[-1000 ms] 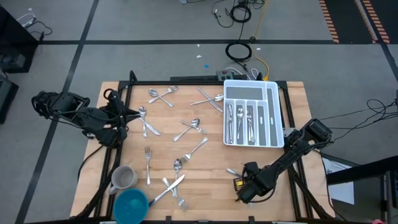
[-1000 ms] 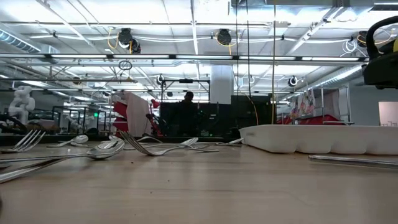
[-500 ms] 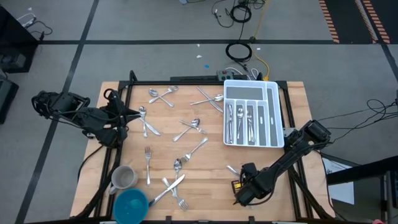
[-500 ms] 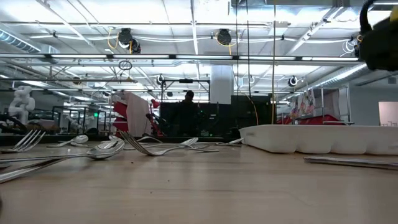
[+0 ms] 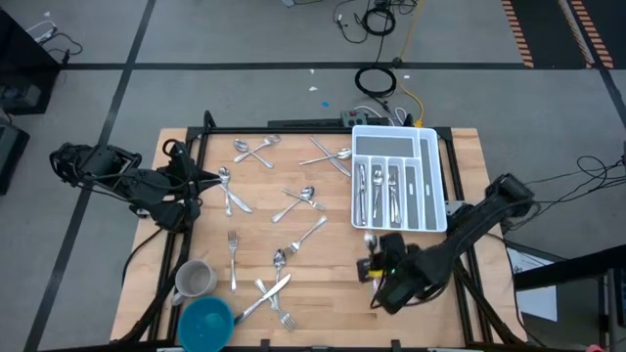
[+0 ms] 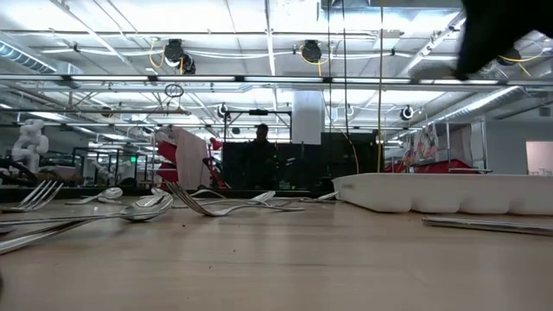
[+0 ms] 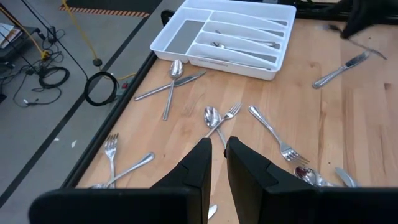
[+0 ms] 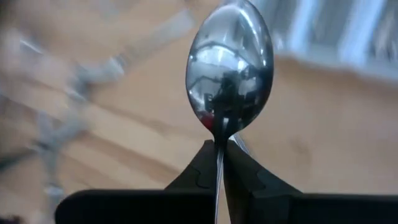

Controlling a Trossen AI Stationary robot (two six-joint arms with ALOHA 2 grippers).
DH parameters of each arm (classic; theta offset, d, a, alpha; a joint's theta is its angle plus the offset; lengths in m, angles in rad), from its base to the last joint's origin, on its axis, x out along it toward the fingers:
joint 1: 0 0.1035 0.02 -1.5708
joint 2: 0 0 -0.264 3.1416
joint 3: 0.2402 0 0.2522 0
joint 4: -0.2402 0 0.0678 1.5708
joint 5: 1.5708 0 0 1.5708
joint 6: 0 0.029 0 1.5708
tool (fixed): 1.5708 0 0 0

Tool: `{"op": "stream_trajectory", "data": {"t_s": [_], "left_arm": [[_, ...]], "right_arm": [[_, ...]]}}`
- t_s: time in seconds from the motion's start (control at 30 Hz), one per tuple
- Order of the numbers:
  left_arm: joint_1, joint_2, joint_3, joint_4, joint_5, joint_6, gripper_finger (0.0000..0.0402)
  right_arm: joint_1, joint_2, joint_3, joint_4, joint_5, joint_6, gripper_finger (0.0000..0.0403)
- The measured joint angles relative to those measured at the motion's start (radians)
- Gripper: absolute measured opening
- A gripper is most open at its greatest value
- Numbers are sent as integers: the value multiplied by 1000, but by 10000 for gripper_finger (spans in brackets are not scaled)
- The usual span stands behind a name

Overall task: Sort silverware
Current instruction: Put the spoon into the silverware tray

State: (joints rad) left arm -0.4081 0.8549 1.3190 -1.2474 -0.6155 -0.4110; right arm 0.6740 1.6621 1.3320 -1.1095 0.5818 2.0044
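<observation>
The right gripper [image 5: 373, 269] hangs over the tabletop [image 5: 323, 279] just off the tray's [image 5: 396, 180] near edge, toward the right near corner. Its fingers [image 8: 208, 163] are clamped on the neck of a spoon [image 8: 231, 65], whose bowl stands up beyond the fingertips.

The left gripper [image 5: 207, 177] waits at the left edge of the tabletop; its fingers [image 7: 200, 163] stand a narrow slit apart with nothing between them.

Several pieces of silverware lie in the tray's long compartments. The rest of the silverware [image 5: 298, 199] is scattered over the tabletop's middle and left: a crossed pair near the far edge, forks and spoons in the middle, a knife and fork crossed by the near edge. A mug [image 5: 194, 280] and a blue bowl [image 5: 206, 322] sit at the left near corner.
</observation>
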Motion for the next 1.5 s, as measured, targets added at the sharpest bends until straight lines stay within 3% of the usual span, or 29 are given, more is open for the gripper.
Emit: {"op": "stream_trajectory", "data": {"t_s": [0.13, 0.27, 0.5, 0.77, 0.97, 1.07, 1.27, 1.5], "left_arm": [[0, 0, 0, 1, -1, 0, 56], [0, 0, 0, 6, -2, 0, 56], [0, 0, 0, 26, -2, -1, 56], [0, 1, 0, 262, -3, 55, 56], [0, 8, 0, 554, -2, 153, 56], [0, 25, 0, 689, 28, 204, 56], [1, 68, 0, 837, 121, 280, 56], [45, 152, 0, 983, 183, 319, 56]], "right_arm": [[-26, -135, -47, 6, 140, -82, 0], [-45, -317, -193, 104, 242, -174, 0], [-97, -730, -620, 641, 275, -468, 0], [-204, -1069, -1004, 1219, 252, -764, 0], [-271, -1140, -1222, 1747, 175, -1002, 0], [-294, -1139, -1283, 1923, 112, -1076, 0], [-303, -1133, -1284, 2029, -135, -1195, 0], [-350, -1132, -1278, 2186, -193, -1465, 0]]}}
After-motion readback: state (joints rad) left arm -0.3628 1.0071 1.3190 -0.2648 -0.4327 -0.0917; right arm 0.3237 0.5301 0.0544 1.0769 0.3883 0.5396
